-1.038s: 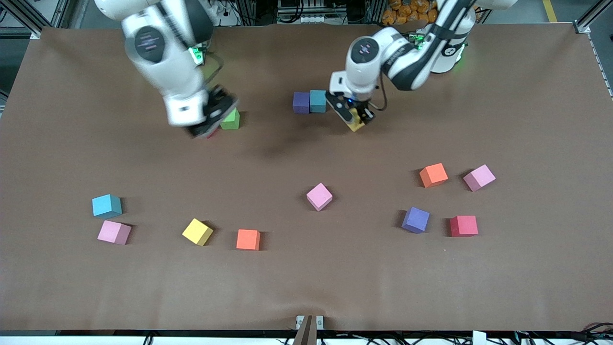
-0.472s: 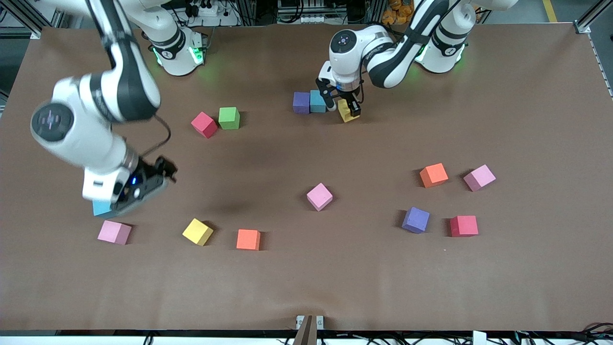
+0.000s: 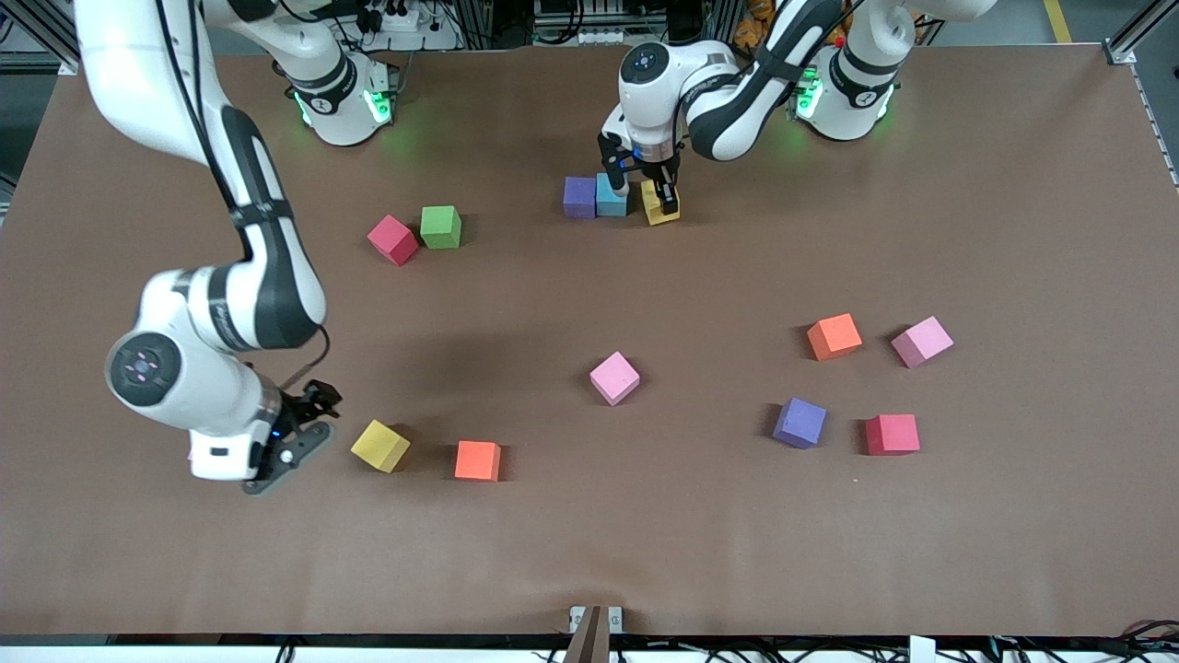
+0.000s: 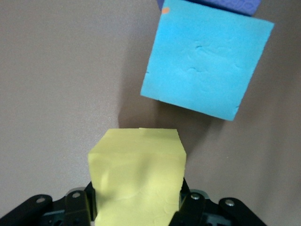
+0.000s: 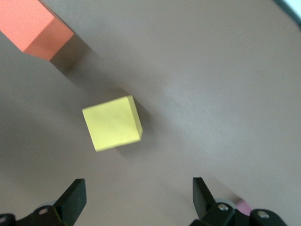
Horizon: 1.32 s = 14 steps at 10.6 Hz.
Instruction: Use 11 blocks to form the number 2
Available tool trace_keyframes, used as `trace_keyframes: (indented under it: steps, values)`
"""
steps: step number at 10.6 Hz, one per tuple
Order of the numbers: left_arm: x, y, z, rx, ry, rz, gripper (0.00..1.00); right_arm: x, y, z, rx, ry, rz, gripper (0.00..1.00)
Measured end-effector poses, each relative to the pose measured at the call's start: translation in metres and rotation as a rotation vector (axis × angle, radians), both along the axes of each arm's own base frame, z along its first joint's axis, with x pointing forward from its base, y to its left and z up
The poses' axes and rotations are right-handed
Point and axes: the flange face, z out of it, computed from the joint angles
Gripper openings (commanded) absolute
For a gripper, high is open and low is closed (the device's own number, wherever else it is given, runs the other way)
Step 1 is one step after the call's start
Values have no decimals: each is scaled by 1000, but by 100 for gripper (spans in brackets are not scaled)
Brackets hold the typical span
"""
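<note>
Two matte foam cubes, purple [image 3: 578, 197] and blue [image 3: 610, 195], already sit side by side as the digit's first row. From the front, the left hand [image 3: 650, 195] has swung its yellow foam cube [image 3: 659, 203] in beside the blue one, making a third; meanwhile the right hand [image 3: 293, 447] has dropped beside a second yellow cube [image 3: 380, 446].

Left wrist: soft dimpled yellow foam [image 4: 137, 176] is pinched, near the blue cube [image 4: 207, 59].

Right wrist: fingers spread, the sharp-edged yellow cube [image 5: 113, 123] lying ahead.

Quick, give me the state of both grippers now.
Left gripper: shut on the yellow block beside the blue block.
Right gripper: jaws open, holding nothing.
</note>
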Motion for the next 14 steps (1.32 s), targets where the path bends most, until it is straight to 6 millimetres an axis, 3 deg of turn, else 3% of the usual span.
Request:
trace_keyframes:
  steps: [2,8,14]
  values:
    - [-4,-4,-2,-17,-2,-21,39,1,12,-25,22,13,2,100]
    - [-14,-13,-11,-67,-3,-95,39,3,27,-74,24,7,31,100]
    - [-18,-15,-14,-72,-25,-162,39,0,41,-83,22,4,50,100]
